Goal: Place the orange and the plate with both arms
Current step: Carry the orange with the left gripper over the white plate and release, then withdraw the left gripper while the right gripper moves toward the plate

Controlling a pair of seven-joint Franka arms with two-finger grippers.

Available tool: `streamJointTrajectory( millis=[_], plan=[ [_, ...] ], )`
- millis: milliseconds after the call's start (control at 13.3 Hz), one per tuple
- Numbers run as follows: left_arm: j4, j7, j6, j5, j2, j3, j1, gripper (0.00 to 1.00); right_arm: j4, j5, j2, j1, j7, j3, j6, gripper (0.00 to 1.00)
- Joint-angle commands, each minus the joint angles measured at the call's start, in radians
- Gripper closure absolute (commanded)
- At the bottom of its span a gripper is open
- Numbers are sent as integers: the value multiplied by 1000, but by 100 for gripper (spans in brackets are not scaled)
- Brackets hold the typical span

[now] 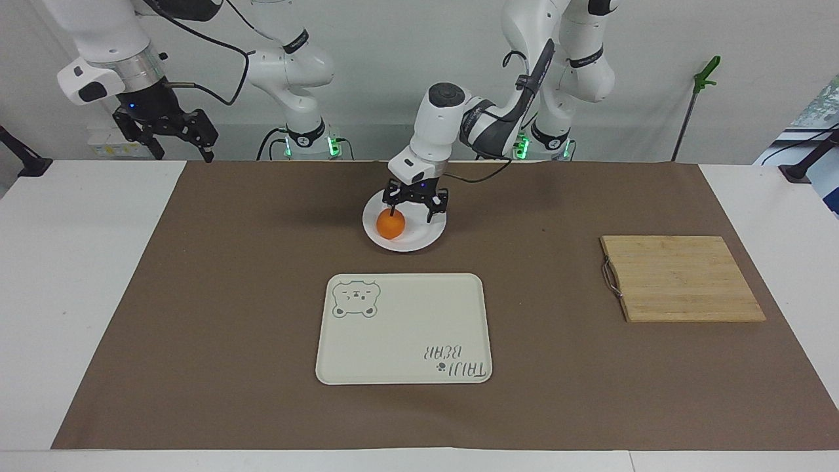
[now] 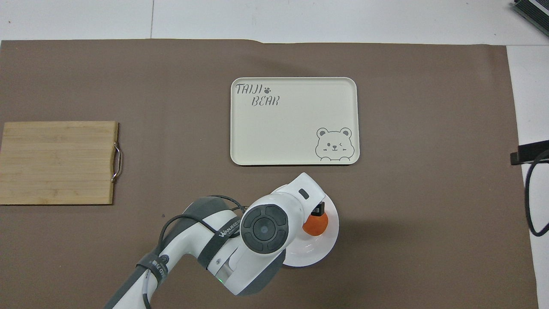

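Note:
The orange [image 1: 390, 224] lies free on the white plate [image 1: 419, 240], on the part of it toward the right arm's end. My left gripper [image 1: 414, 211] hangs just above the plate, open and empty, with one finger close over the orange. In the overhead view the left arm covers much of the plate [image 2: 331, 234]; the orange [image 2: 316, 223] shows beside one black finger [image 2: 318, 209]. My right gripper [image 1: 172, 134] waits raised, open and empty, over the right arm's end of the table.
A cream tray with a bear drawing [image 1: 403, 328] [image 2: 294, 120] lies farther from the robots than the plate. A wooden cutting board [image 1: 682, 278] [image 2: 58, 162] with a metal handle lies toward the left arm's end.

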Motion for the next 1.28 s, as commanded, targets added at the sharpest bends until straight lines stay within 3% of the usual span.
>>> streamJointTrajectory(
  millis=[0, 301, 527, 829, 1055, 1205],
  plan=[
    [2, 82, -64, 4, -54, 7, 76, 0, -25, 20, -20, -6, -8, 2, 15, 0],
    [37, 344, -233, 26, -163, 7, 276, 0, -25, 20, -20, -6, -8, 2, 15, 0],
    [85, 535, -340, 26, -203, 7, 406, 0, -25, 20, -20, -6, -8, 2, 15, 0],
    [206, 711, -484, 27, -211, 7, 564, 0, -25, 20, -20, -6, -8, 2, 15, 0],
    [328, 844, -632, 95, -209, 7, 647, 0, -25, 17, -27, 1, -31, 16, -5, 0],
    [376, 923, -681, 101, -209, 7, 698, 0, -34, 23, -28, 25, -28, 21, 39, 0]
  ],
)
